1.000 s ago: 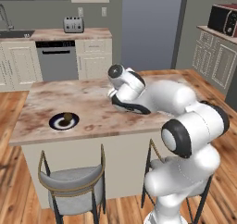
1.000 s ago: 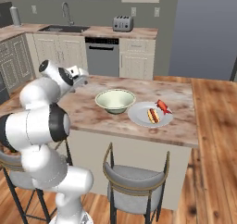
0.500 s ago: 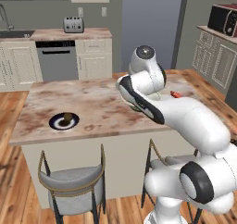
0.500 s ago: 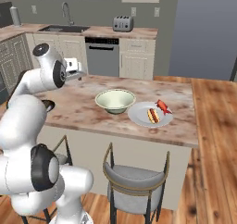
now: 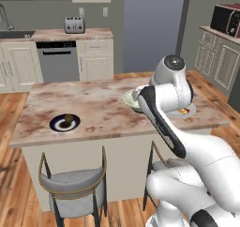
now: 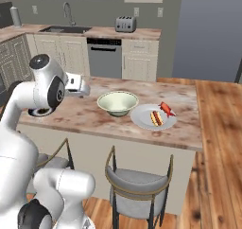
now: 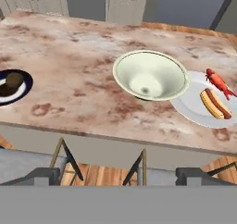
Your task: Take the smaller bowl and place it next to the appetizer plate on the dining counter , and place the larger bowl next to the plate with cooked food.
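while the gripper (image 7: pixel 118 174) stands wide apart and empty above the counter's (image 7: pixel 74 56) near edge, the big bowl (image 7: pixel 150 75) sits at twelve o'clock, touching the food plate (image 7: pixel 199 108) at two; the dark plate (image 7: pixel 13 86) waits at ten.

— How is your arm (image 5: pixel 174 92) standing?
— It climbs from the base in a steep bend and folds at a high elbow (image 6: pixel 43 68). From there your wrist turns forward.
— And the gripper (image 7: pixel 121 174)?
— It sits at the end of that wrist, held up off the surface and tilted forward and down. Your two fingers (image 7: pixel 44 176) stand wide apart, one at each side of the hand view, with nothing between them.
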